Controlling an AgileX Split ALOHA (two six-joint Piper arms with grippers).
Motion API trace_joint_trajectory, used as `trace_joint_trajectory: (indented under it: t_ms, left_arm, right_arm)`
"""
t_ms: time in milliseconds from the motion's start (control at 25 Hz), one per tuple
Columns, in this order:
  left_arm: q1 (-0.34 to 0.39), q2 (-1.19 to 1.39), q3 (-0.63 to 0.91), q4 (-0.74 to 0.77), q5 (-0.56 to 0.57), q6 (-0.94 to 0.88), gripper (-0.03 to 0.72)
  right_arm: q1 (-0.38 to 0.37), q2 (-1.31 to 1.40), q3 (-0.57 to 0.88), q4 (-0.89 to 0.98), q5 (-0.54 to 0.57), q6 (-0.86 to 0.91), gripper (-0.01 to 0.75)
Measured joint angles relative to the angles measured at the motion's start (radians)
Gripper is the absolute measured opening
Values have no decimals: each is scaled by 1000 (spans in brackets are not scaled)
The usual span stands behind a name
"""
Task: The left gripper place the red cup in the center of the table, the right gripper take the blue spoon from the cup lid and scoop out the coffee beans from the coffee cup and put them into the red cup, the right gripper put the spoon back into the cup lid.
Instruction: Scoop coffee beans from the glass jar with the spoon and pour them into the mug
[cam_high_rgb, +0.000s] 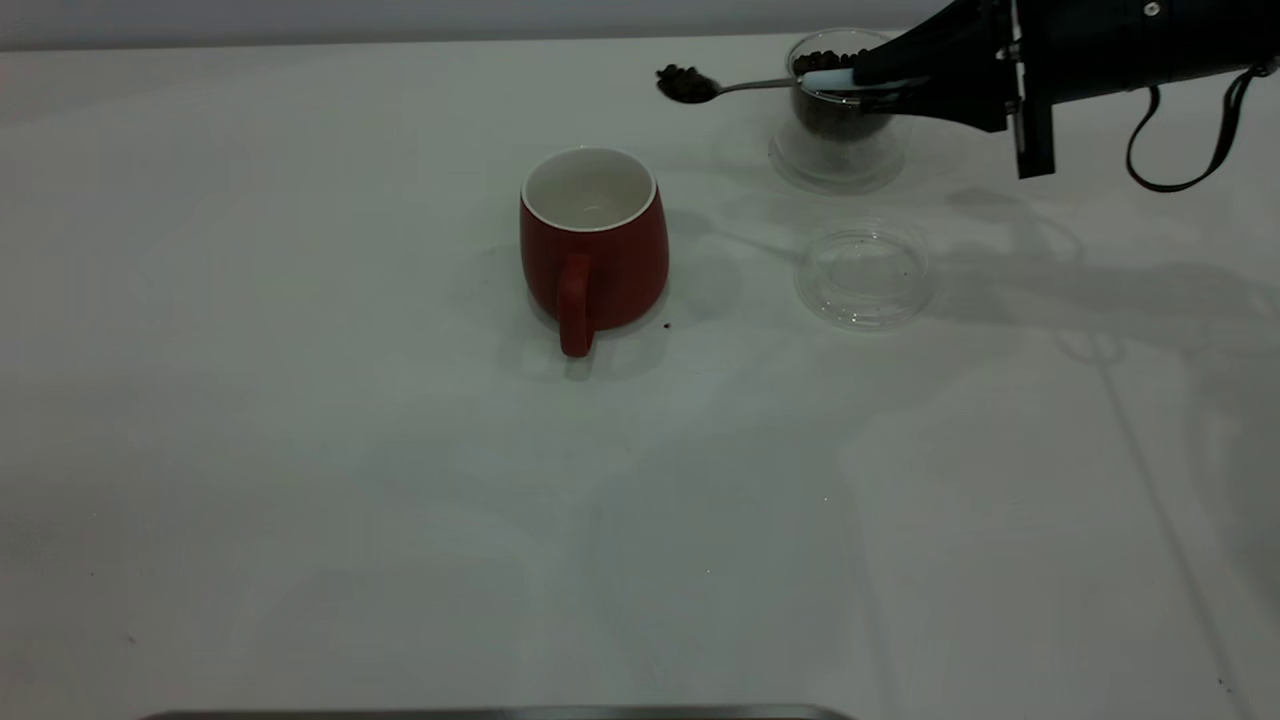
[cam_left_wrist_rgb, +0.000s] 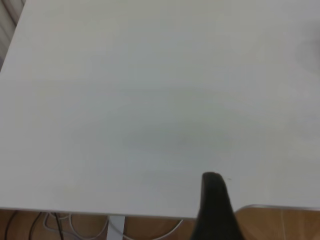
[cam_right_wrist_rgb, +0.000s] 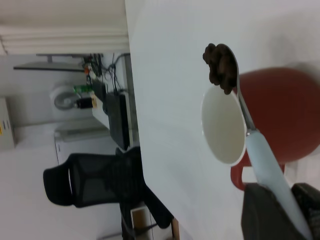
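From outside, the red cup (cam_high_rgb: 594, 246) stands mid-tabletop (cam_high_rgb: 300, 480), empty, while the right pincer (cam_high_rgb: 868, 82) pinches the spoon (cam_high_rgb: 745, 86), loaded with beans (cam_high_rgb: 685, 80), beside the coffee cup (cam_high_rgb: 838, 112); the lid (cam_high_rgb: 863, 274) lies bare. The left wrist view shows only one finger (cam_left_wrist_rgb: 216, 207) of the left pincer over bare tabletop, so I cannot tell its state; the right wrist view has the beans near the cup's rim, so tipping and returning the spoon remain

The white surface (cam_high_rgb: 300, 500) fills nearly the whole exterior view, lit from above so that soft grey shadows fall across its right half. A pale wall (cam_high_rgb: 400, 20) runs along its far edge, and a dark metal strip (cam_high_rgb: 500, 714) shows at the near edge. In the left wrist view, a wooden floor (cam_left_wrist_rgb: 280, 225) lies below the surface's edge, with white cables (cam_left_wrist_rgb: 75, 222) trailing under it. The right wrist view shows a black office chair (cam_right_wrist_rgb: 95, 180), a desk (cam_right_wrist_rgb: 107, 107) loaded with gear and cables, and a white wall (cam_right_wrist_rgb: 60, 15).
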Motion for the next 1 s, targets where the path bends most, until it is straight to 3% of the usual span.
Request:
trace_joint_trajectory:
  t_ms: [600, 1000]
  left_arm:
    - [0, 0, 0, 0, 0, 3, 586]
    - [0, 0, 0, 0, 0, 3, 586]
  right_arm:
    - [96, 0, -1, -17, 0, 3, 114]
    - [106, 0, -1, -25, 1, -52, 114]
